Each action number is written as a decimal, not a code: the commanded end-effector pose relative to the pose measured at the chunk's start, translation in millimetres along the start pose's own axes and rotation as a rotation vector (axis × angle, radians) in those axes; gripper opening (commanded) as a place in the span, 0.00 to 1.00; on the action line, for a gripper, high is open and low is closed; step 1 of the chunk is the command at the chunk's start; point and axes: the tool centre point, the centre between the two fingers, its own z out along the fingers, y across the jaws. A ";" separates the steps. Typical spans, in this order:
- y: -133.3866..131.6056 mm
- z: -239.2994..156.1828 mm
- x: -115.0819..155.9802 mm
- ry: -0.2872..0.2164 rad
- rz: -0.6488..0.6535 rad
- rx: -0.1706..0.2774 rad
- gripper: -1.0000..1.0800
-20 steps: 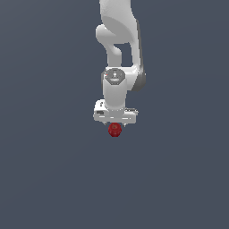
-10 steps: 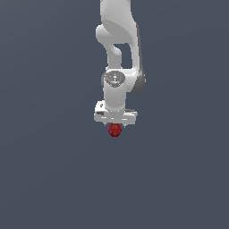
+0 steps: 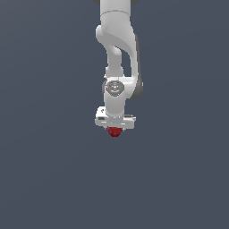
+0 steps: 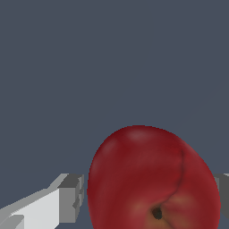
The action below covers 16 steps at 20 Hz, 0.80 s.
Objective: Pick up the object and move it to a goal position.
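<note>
The object (image 3: 115, 131) is a small dark red apple, seen just under the white gripper (image 3: 115, 129) in the exterior view. The gripper hangs from the white arm and points straight down. In the wrist view the object (image 4: 152, 179) fills the space between the two grey-tipped fingers (image 4: 71, 197), which stand open around it. The gripper is open around the object, which rests on the plain grey surface. The object's upper part is hidden by the gripper body in the exterior view.
The white arm (image 3: 117, 49) reaches down from the top of the exterior view. A plain dark grey surface (image 3: 44, 179) lies all around. No other objects show.
The gripper has come down slightly. The object is still not gripped.
</note>
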 end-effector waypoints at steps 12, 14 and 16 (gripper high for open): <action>-0.2 6.2 1.0 0.001 0.000 0.000 0.00; -0.2 5.2 0.8 0.001 0.000 0.000 0.00; 1.2 5.1 1.1 0.001 0.000 0.000 0.00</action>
